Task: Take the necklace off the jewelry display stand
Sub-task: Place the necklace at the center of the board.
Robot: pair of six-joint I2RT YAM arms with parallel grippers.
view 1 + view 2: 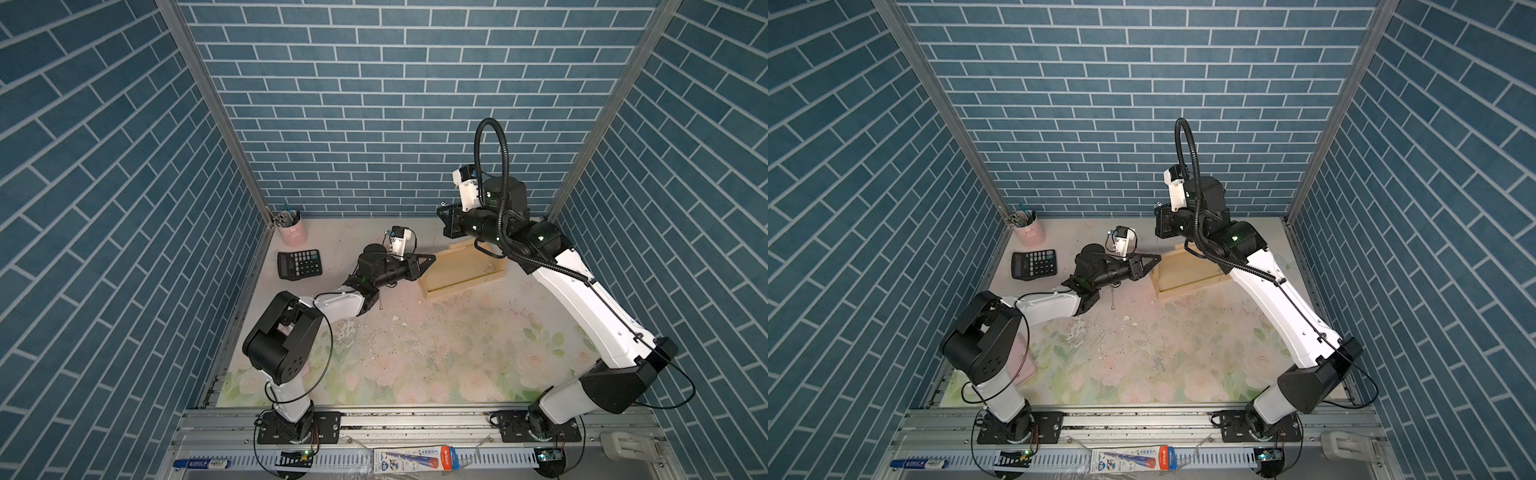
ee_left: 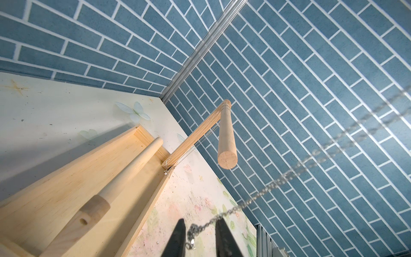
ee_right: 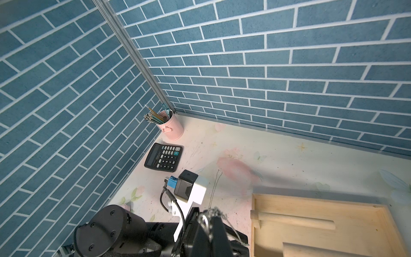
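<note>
The jewelry display stand (image 1: pixel 461 270) is pale wood and stands at the back of the table; its tray also shows in the right wrist view (image 3: pixel 322 222). In the left wrist view its round bar (image 2: pixel 225 133) juts from the far post with its near end free. My right gripper (image 3: pixel 213 214) hangs high over the stand's left end (image 1: pixel 1160 235), shut on the necklace. The necklace (image 2: pixel 234 208), a silver chain, runs down from it and passes between the fingers of my left gripper (image 2: pixel 200 222). Those fingers stand apart. Another thin chain (image 2: pixel 209 131) hangs on the far post.
A black calculator (image 1: pixel 299 264) and a pink pencil cup (image 1: pixel 292 230) sit at the back left by the wall. Blue brick walls close in three sides. A blue marker (image 1: pixel 201 463) and a toothbrush pack (image 1: pixel 415 457) lie on the front rail.
</note>
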